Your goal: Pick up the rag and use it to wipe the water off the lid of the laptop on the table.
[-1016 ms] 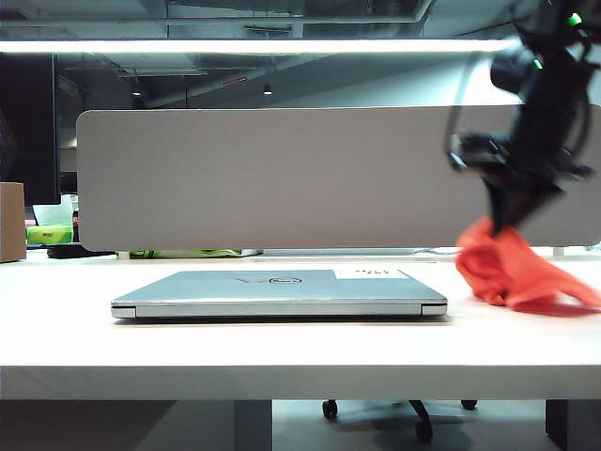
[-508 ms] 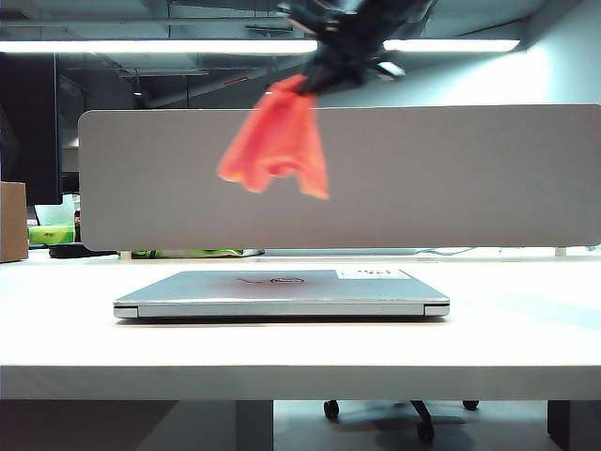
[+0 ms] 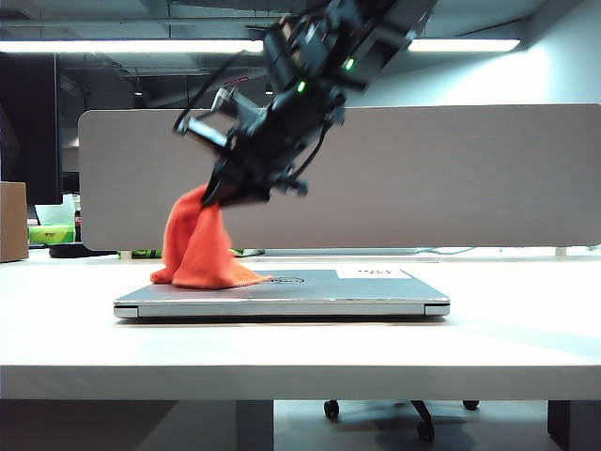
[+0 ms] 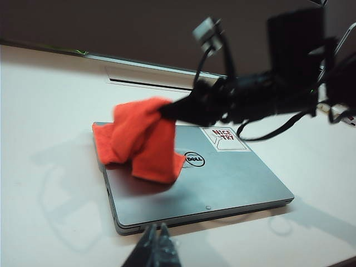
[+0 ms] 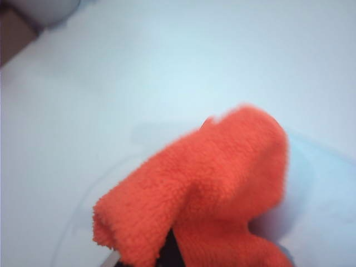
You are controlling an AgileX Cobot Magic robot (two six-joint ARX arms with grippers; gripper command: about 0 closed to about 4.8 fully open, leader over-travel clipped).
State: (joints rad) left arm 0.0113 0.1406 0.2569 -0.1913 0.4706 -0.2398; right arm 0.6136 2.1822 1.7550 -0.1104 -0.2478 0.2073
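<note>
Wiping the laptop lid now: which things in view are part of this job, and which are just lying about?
Part of the job:
- rag, held by the right tool, its lower end on the lid
- lid of the laptop
- table
- left tool, shut, idle near the laptop

Lying about:
- grey divider panel
- cardboard box
- green packet

Close view of the fuzzy orange-red rag [image 5: 214, 183] bunched in folds, filling the lower frame, over a blurred pale surface [image 5: 167, 61]; gripper fingers hidden
</note>
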